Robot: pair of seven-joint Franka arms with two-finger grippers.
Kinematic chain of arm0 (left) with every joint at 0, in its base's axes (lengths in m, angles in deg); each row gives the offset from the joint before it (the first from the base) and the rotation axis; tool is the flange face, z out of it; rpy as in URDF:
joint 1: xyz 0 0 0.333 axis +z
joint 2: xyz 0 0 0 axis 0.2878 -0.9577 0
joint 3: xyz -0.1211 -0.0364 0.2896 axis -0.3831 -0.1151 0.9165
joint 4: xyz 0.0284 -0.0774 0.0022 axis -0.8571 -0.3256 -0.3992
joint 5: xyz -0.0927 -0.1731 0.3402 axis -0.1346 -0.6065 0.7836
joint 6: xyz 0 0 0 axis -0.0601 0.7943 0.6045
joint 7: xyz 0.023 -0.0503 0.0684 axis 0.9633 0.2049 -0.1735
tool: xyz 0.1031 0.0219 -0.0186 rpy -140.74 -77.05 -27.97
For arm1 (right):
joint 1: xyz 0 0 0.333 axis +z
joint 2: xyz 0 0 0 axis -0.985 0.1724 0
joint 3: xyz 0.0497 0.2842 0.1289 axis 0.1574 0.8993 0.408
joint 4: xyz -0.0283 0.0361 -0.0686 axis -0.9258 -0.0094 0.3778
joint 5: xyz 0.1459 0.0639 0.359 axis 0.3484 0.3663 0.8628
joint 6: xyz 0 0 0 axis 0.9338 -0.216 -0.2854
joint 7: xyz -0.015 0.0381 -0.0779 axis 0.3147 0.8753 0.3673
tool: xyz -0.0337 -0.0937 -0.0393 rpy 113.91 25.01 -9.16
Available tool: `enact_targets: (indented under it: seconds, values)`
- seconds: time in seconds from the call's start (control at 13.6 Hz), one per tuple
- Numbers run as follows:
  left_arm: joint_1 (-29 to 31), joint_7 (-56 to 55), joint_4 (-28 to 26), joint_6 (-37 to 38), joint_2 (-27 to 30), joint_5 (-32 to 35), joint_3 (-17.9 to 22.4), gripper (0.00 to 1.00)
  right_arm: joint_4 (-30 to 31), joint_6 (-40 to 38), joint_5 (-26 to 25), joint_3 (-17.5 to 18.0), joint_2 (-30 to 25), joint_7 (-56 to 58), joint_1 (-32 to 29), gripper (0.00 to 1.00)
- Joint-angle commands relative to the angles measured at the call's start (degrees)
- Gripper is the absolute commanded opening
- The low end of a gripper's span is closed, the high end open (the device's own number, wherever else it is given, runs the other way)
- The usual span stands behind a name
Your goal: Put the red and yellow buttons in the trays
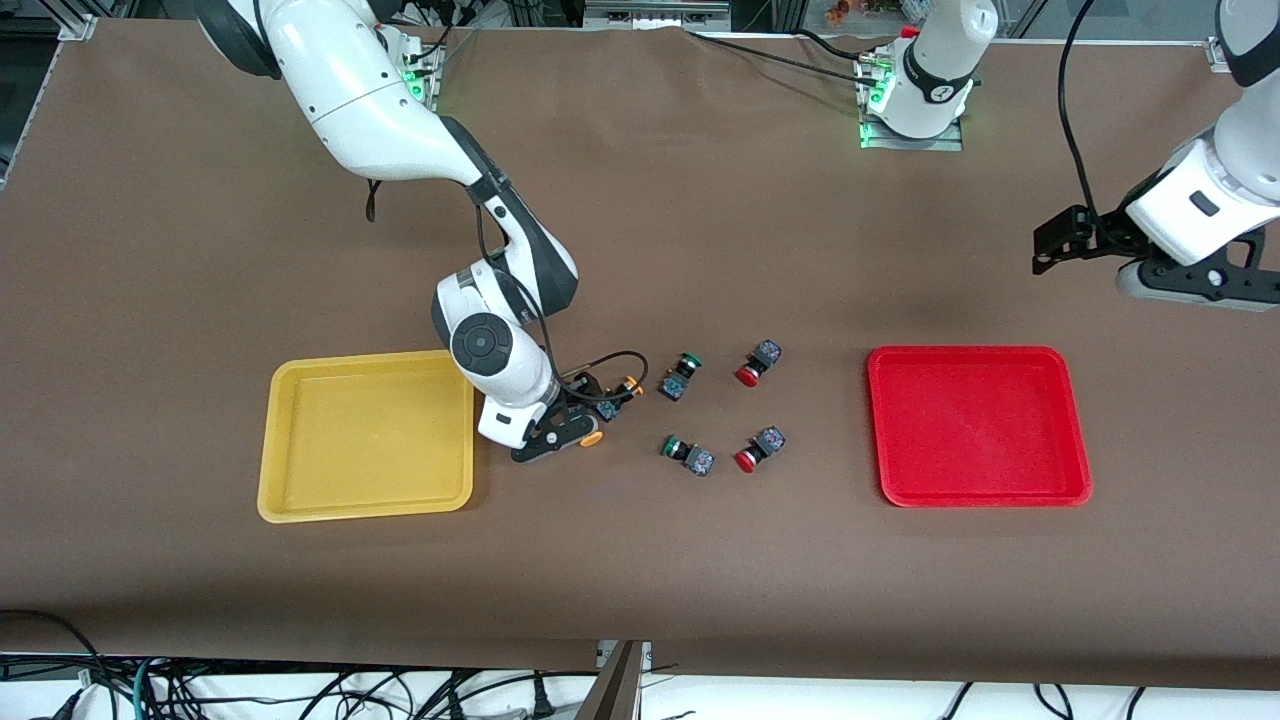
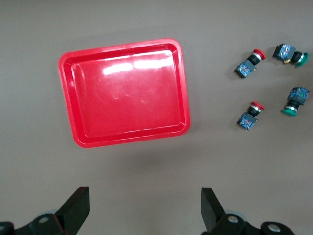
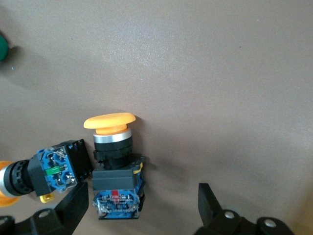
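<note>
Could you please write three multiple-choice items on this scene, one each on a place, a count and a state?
1. The right gripper is low over:
A. the red tray
B. the yellow buttons beside the yellow tray
C. the green buttons

2. Red buttons on the table:
A. one
B. two
C. four

3. The red tray is:
A. empty
B. holding one button
C. holding two buttons

Answers:
1 B, one yellow button lies between its open fingers, beside the yellow tray.
2 B, two red buttons lie apart.
3 A, its floor is bare. The left gripper moves, open, high above the table.

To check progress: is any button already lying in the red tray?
No, the red tray is bare inside, and both red buttons lie on the table beside it.
</note>
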Motion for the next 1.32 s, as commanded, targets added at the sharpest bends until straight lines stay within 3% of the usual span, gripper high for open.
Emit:
enact_targets:
  seconds: [0.0, 0.37, 0.51, 0.59, 0.66, 0.73, 0.88, 0.95, 1.25]
  values:
    - [-2.80, -0.38, 1.54, -0.43, -5.63, -0.84, -1.00, 1.00, 0.47, 0.88, 0.41, -0.11, -0.03, -0.41, 0.05, 0.98]
    - [-7.46, -0.21, 3.92, -11.04, -17.50, -1.28, -1.09, 1.00, 0.91, 0.88, -0.37, -0.54, 0.06, -0.49, 0.14, 0.95]
    - [-9.30, -0.03, 3.31, -15.09, -21.19, -4.52, -1.09, 1.00, 0.91, 1.06, -0.46, -0.55, 0.33, -0.49, 0.23, 0.92]
    - [-11.23, -0.29, 2.87, -15.98, -23.12, -4.88, -1.09, 1.00, 0.91, 1.06, -0.46, -0.55, 0.33, -0.41, 0.23, 0.79]
    - [-13.95, -0.38, 2.34, -17.99, -25.49, -4.89, -1.09, 1.00, 0.91, 1.15, -0.73, -0.55, 0.24, -0.32, 0.40, 0.49]
    - [-15.89, -0.38, 1.64, -20.45, -26.82, -4.80, -1.09, 1.00, 0.82, 1.15, -1.51, -0.55, 0.24, -0.41, 0.49, 0.33]
    - [-18.45, -0.47, -1.86, -24.50, -28.32, -4.80, -1.18, 1.00, 0.64, 1.15, -3.10, -0.55, 0.15, -0.49, 0.58, 0.19]
    - [-18.81, -0.47, -4.41, -27.56, -28.50, -4.80, -1.18, 1.00, 0.64, 1.15, -3.10, -0.55, 0.06, -0.49, 0.58, 0.02]
    - [-23.37, -0.56, -12.51, -40.22, -29.46, -4.71, -1.44, 1.00, 0.38, 1.15, -2.49, -0.55, -0.20, -0.58, 0.14, 0.00]
